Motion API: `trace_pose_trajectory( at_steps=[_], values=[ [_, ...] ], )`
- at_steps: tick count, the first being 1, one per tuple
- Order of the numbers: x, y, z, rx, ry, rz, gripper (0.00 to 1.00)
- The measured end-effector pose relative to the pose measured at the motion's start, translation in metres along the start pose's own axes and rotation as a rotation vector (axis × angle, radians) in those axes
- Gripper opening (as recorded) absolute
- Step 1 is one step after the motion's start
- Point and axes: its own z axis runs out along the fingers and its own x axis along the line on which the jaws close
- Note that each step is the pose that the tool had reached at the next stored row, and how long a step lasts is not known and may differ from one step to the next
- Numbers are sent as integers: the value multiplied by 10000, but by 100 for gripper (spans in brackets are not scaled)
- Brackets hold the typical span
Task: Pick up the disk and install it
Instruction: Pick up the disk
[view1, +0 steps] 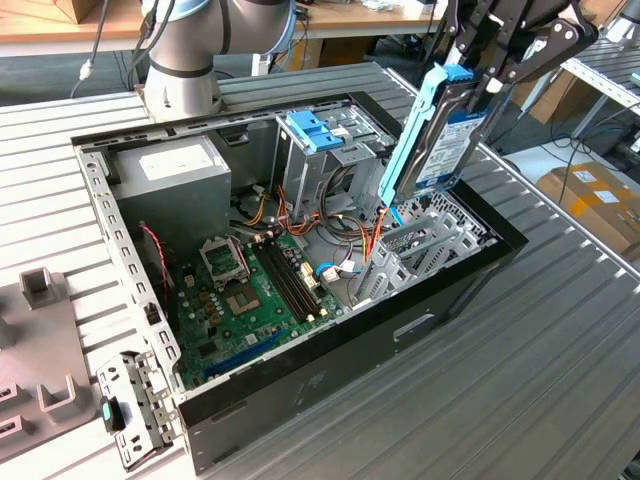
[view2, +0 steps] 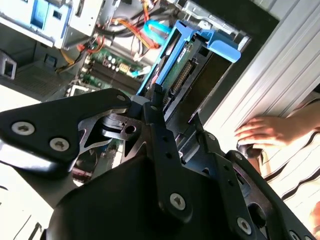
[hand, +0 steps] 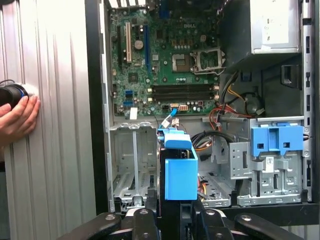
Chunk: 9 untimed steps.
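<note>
Gripping the disk (view1: 442, 135) by its upper end, the gripper (view1: 480, 85) is clamped on it. The disk hangs tilted over the drive bay (view1: 412, 245) of the open computer case (view1: 320, 385).

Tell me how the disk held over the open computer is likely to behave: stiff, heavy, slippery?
Probably stiff: the disk is a metal slab in a plastic frame and shows no sag. Being metal, likely heavy for its size. The gripper holds its upper end, tilted, so it might pivot or slip.

arm (view1: 185, 50): reaching in from above | gripper (view1: 487, 85): angled downward | fingers (hand: 141, 222): clamped on the disk (view1: 440, 130)
</note>
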Motion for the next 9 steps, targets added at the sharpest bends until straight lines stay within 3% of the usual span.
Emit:
trace_pose_trajectory(
  at_steps=[1, 2, 3, 7, 9],
  values=[
    [0, -1, 2, -134, 6, 2, 35],
    [1, -2, 4, -341, 14, 4, 35],
    [0, -3, 4, -464, 22, 6, 35],
    [0, -3, 4, -508, 24, 7, 35],
    [0, -3, 4, -494, 24, 6, 35]
  ],
)
